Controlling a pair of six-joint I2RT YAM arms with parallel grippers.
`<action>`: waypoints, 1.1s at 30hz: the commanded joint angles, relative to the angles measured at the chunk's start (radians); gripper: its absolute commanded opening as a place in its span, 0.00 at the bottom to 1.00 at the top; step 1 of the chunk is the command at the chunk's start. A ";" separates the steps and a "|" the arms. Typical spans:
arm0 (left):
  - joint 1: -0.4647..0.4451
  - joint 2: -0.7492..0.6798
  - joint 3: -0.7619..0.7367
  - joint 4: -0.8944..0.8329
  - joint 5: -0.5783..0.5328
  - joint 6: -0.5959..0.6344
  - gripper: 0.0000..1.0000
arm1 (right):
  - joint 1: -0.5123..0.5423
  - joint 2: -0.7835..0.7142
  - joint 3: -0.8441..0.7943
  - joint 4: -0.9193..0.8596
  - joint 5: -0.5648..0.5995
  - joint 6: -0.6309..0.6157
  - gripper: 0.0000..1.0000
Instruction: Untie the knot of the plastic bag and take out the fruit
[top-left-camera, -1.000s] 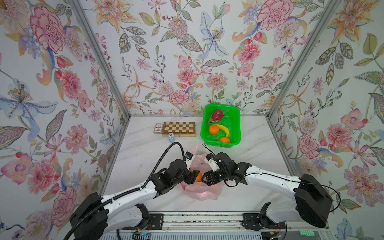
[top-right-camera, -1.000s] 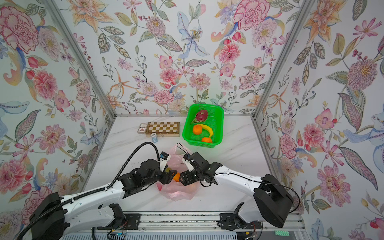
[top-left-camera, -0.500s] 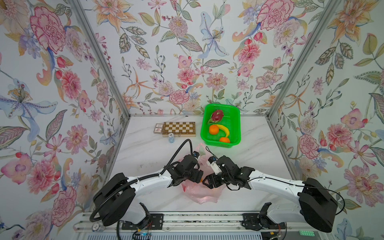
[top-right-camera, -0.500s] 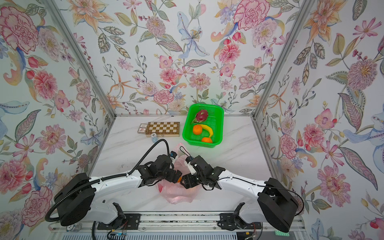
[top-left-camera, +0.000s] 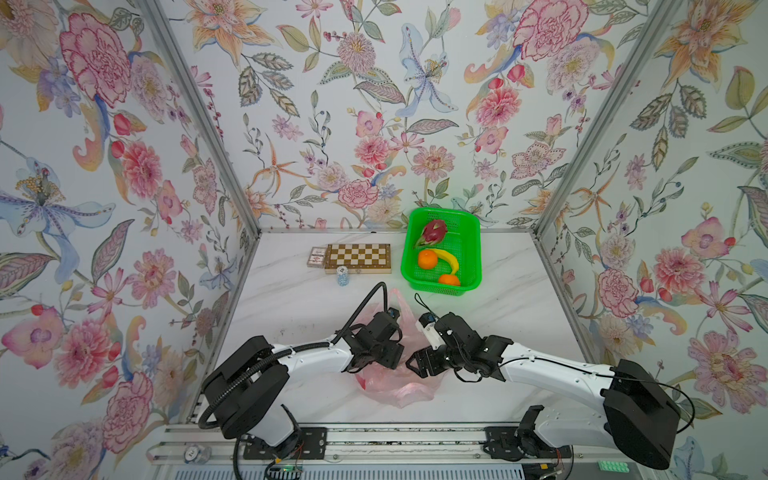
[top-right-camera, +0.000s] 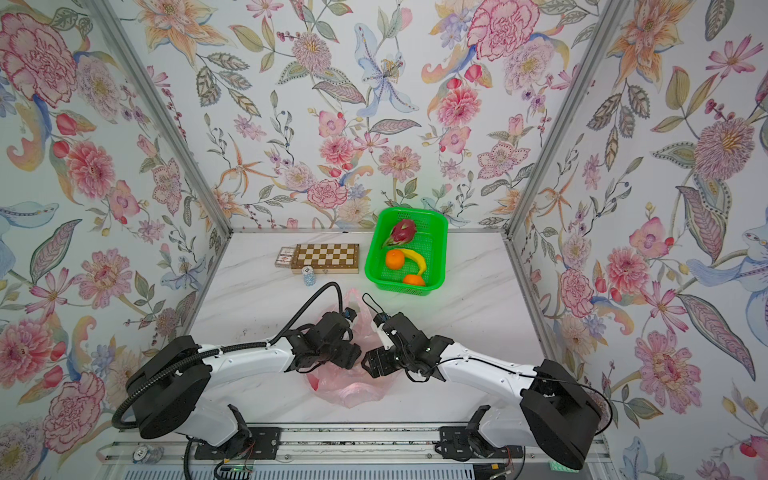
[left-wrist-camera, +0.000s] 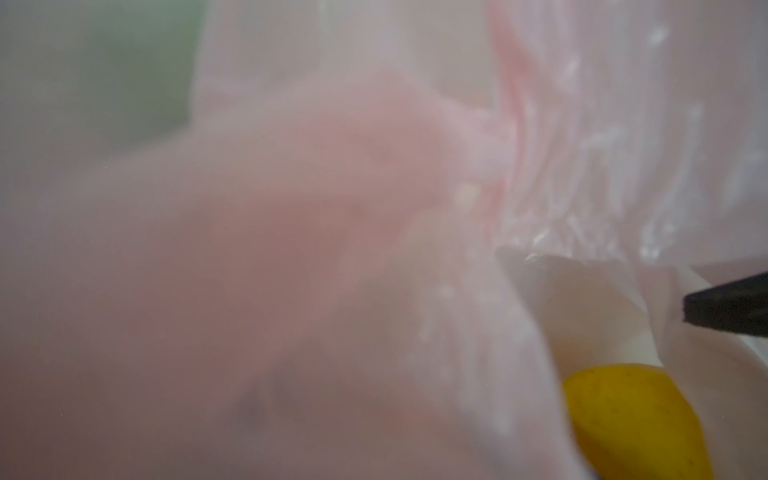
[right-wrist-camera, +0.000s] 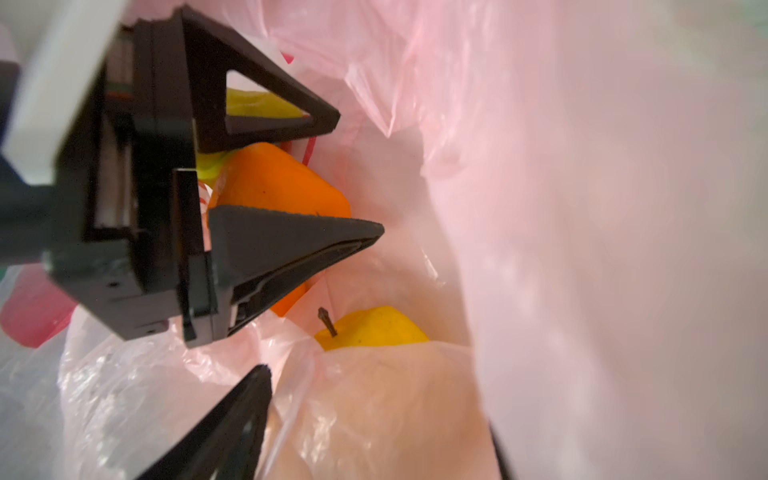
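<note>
The pink plastic bag (top-left-camera: 399, 386) lies crumpled near the table's front, its mouth gaping; the knot is out of view. In both top views my left gripper (top-left-camera: 388, 357) and right gripper (top-left-camera: 412, 363) meet over it. The right wrist view looks into the bag: the left gripper (right-wrist-camera: 353, 174) is open around an orange (right-wrist-camera: 282, 183), one finger on each side. A yellow fruit with a stem (right-wrist-camera: 374, 328) lies beside it. My right gripper (right-wrist-camera: 378, 399) stands open, with bag film over a pale fruit between its fingers. Pink film (left-wrist-camera: 291, 249) blurs the left wrist view, where a yellow fruit (left-wrist-camera: 636, 419) shows.
A green basket (top-left-camera: 473, 249) at the back right holds a dragon fruit (top-left-camera: 434, 230), two oranges (top-left-camera: 427, 259) and a banana (top-left-camera: 451, 259). A chessboard (top-left-camera: 357, 257), a card box (top-left-camera: 316, 256) and a small blue stack (top-left-camera: 342, 275) lie behind the bag.
The left gripper has moved down into the bag's mouth. The orange seen between the grippers from above a second ago is now covered by them. The right gripper has stayed at about the same height.
</note>
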 joint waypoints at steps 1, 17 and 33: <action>0.009 0.003 -0.002 -0.022 0.034 0.003 0.64 | -0.013 -0.040 -0.008 0.002 0.038 0.017 0.84; 0.052 -0.151 -0.021 0.094 0.108 0.019 0.42 | -0.131 -0.306 -0.062 0.119 0.097 0.100 0.98; 0.124 -0.312 -0.075 0.421 0.221 0.032 0.39 | -0.243 -0.367 -0.016 0.383 -0.043 0.248 0.99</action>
